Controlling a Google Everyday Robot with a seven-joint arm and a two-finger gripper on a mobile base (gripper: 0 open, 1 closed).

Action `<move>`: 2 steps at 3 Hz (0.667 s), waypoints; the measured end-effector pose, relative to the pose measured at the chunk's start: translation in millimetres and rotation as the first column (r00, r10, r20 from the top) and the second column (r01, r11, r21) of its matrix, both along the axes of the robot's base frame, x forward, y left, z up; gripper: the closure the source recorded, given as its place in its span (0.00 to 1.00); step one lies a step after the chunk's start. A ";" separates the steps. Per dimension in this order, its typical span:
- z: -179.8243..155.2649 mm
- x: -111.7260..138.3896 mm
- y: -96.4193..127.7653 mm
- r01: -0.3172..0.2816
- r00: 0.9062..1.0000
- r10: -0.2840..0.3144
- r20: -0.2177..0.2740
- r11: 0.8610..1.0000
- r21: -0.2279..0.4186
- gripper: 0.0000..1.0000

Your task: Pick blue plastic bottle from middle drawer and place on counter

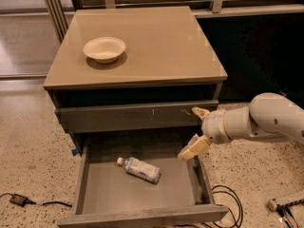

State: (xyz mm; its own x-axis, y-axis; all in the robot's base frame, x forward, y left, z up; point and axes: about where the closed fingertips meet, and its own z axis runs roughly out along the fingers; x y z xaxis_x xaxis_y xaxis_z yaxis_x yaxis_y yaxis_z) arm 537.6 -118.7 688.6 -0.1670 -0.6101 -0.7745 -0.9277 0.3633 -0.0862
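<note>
The blue plastic bottle (139,169) lies on its side on the grey floor of the open middle drawer (142,216), cap pointing to the back left. My gripper (194,131) hangs at the drawer's right rear corner, right of the bottle and above the drawer's right wall. Its two tan fingers are spread apart and hold nothing. The glossy tan counter (161,37) tops the cabinet above the drawer.
A white bowl (104,49) sits on the counter's left side. The closed top drawer front (123,115) with scratch marks is just above the open drawer. Black cables (228,198) and a plug (18,199) lie on the speckled floor.
</note>
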 end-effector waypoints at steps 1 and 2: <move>-41.0 6.1 19.7 0.033 0.995 -0.027 -0.098 0.998 0.061 0.00; -94.1 17.0 46.9 0.072 0.980 -0.055 -0.190 0.994 0.084 0.00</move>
State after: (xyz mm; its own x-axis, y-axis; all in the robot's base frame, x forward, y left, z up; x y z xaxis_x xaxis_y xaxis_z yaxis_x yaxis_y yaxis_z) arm 554.6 -71.9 594.6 -0.3507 -0.5224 -0.7772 -0.8989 0.4205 0.1230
